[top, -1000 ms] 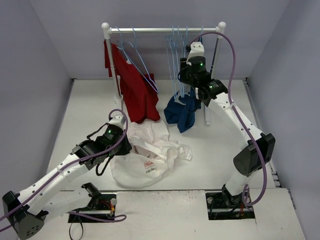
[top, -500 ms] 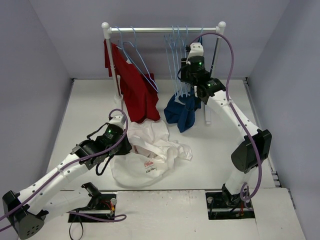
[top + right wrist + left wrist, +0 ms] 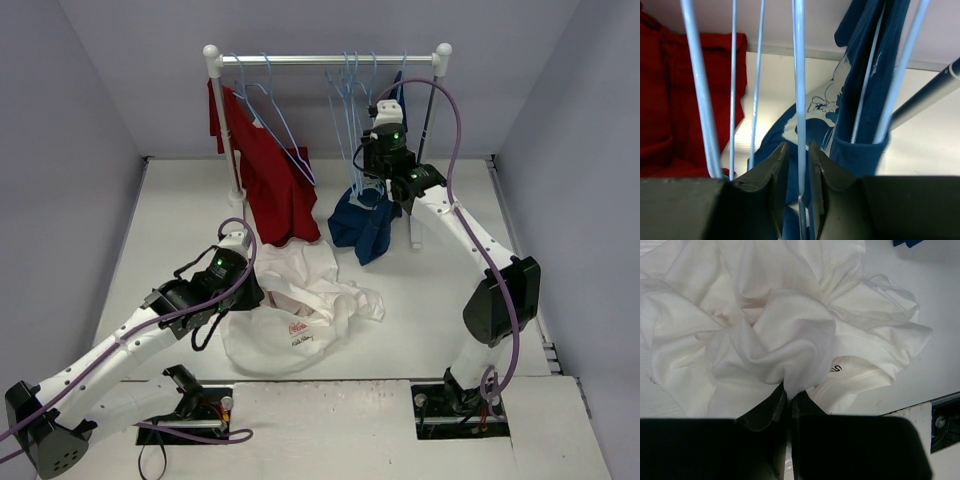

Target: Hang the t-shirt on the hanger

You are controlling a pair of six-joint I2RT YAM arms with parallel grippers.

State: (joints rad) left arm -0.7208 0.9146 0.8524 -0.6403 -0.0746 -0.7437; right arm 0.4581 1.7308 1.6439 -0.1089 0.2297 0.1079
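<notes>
The white t-shirt (image 3: 300, 312) lies crumpled on the table with its small red logo facing up. My left gripper (image 3: 263, 291) is shut on a fold of the t-shirt (image 3: 780, 335) at its near edge, the cloth pinched between the jaws of the gripper (image 3: 788, 390). My right gripper (image 3: 371, 184) is up at the rack among the hanging pale-blue hangers. In the right wrist view one wire of a hanger (image 3: 799, 75) runs straight between the jaws of the right gripper (image 3: 799, 147), which stand narrowly open with a slim gap on each side of it.
A clothes rack (image 3: 330, 60) stands at the back of the table. A red shirt (image 3: 270, 180) hangs at its left and a navy-blue shirt (image 3: 365, 225) droops at its right, close to my right gripper. Other pale-blue hangers (image 3: 700, 85) hang beside the one between the jaws.
My right gripper has moved down a little among the hangers, and its jaws have narrowed round one wire. The left arm and the t-shirt have not moved.
</notes>
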